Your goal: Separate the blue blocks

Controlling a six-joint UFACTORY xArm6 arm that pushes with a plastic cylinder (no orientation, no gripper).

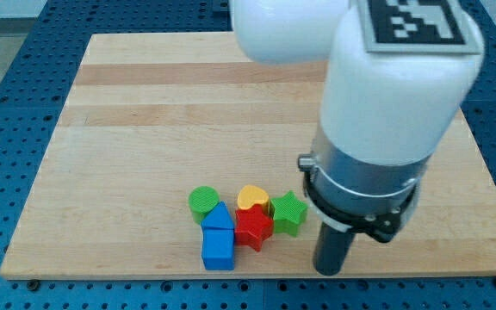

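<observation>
Two blue blocks sit touching near the view's bottom: a blue triangle-like block (218,217) above a blue cube (218,249). A green round block (202,201) lies at their upper left. A red star-like block (253,227) touches them on the right, with a yellow heart (252,198) above it and a green star (288,212) to its right. My tip (328,270) is at the lower end of the dark rod, right of the cluster, about a block's width from the green star and red block, touching none.
The wooden board (145,129) lies on a blue perforated table (7,103). The white arm body (386,95) covers the view's upper right part of the board. The cluster lies close to the board's bottom edge.
</observation>
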